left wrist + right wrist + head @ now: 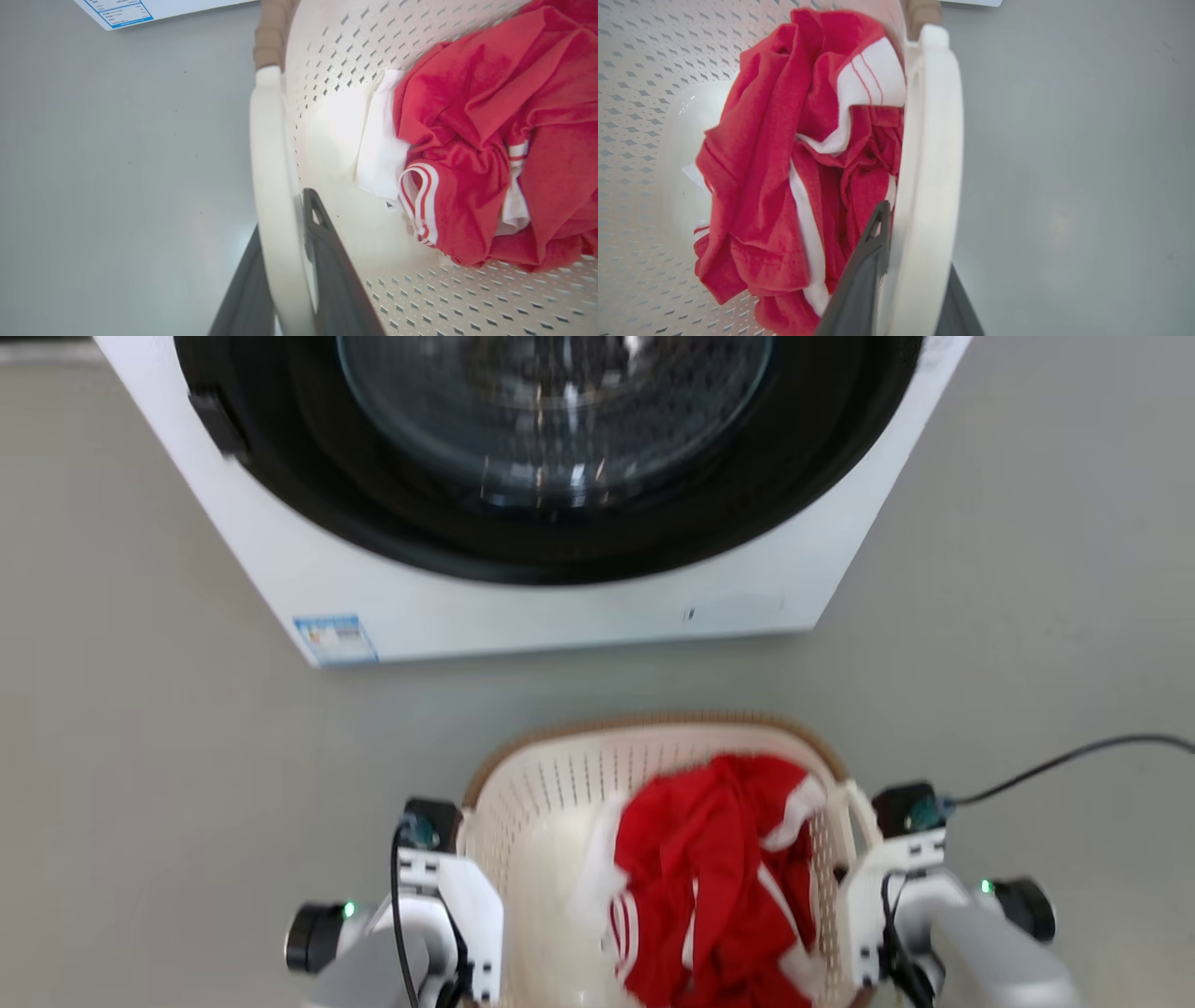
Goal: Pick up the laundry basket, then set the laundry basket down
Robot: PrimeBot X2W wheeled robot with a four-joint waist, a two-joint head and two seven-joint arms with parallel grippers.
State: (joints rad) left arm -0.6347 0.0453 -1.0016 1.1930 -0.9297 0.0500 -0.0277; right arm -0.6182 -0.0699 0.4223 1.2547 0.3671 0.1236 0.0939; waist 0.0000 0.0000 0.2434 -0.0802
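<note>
- Dark fingers (331,280) up close: left gripper (287,280) pinches the left handle (273,186), one finger either side.
- Same story for the right gripper (915,289), clamped on the right handle (931,140).
- Between them hangs or rests the laundry basket (560,775), facing the washing machine (560,607).
- Light, stiff plastic (the red garment (709,868) adds little); grip both handles and keep it level.

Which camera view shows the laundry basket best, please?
The head view: it shows most of the laundry basket, with brown rim and red clothing inside. The left wrist view gives a close-up of one white handle between the left gripper's fingers; the right wrist view, the other handle in the right gripper.
</note>
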